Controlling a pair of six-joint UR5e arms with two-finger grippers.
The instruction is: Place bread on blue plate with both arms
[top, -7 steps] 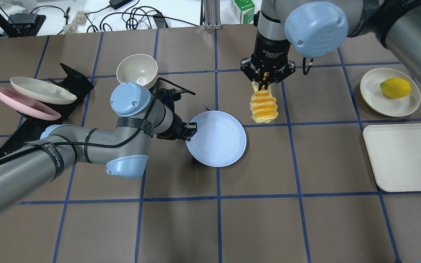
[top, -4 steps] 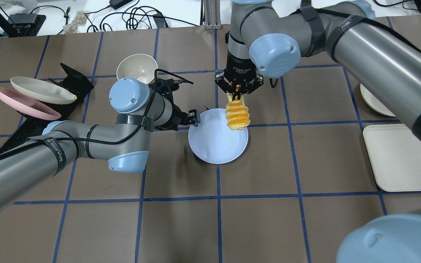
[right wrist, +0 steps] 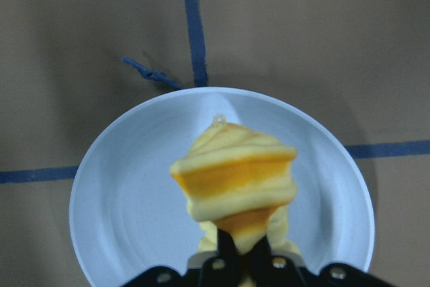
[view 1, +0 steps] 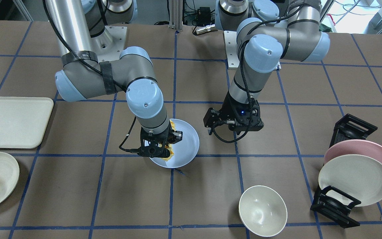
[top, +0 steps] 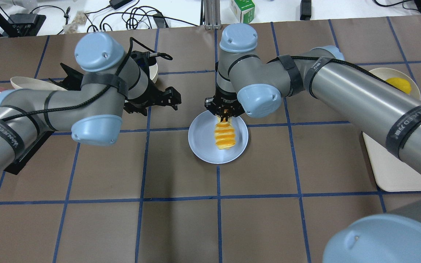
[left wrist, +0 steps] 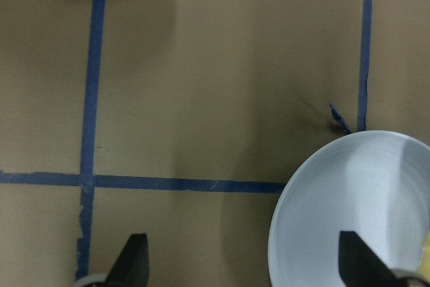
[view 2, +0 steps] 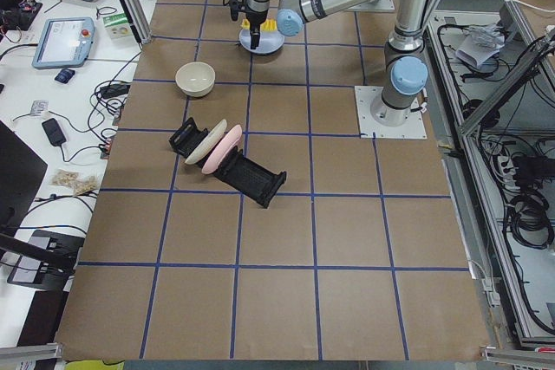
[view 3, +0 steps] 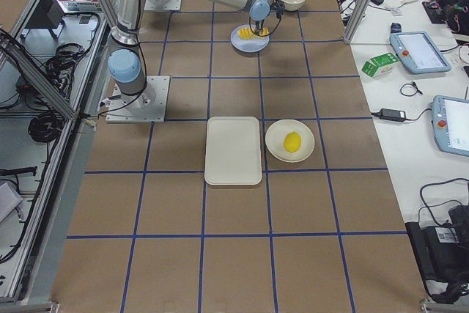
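Note:
The blue plate [top: 205, 146] lies flat near the table's middle. My right gripper [top: 225, 111] is shut on the far end of the bread [top: 225, 137], a cream loaf with orange stripes. The bread hangs low over the plate's middle; I cannot tell whether it touches. In the right wrist view the bread [right wrist: 235, 179] stands over the plate [right wrist: 127, 206]. In the front view the plate [view 1: 187, 141] is partly hidden by that gripper [view 1: 158, 149]. My left gripper [top: 170, 98] is open and empty, to the plate's left and apart from it. The left wrist view shows its fingertips [left wrist: 134, 260] spread beside the plate's rim [left wrist: 336, 193].
A cream bowl [view 1: 262, 210] sits beyond the left arm. A black rack holds a pink plate [view 1: 360, 152] and a cream plate [view 1: 355, 179] at the robot's far left. A cream tray [top: 389, 160] and a cream plate with a yellow fruit [top: 398, 84] lie at the right.
My right gripper has carried the bread from beside the plate to low over its middle. My left gripper has left the plate's rim and drawn back to the left.

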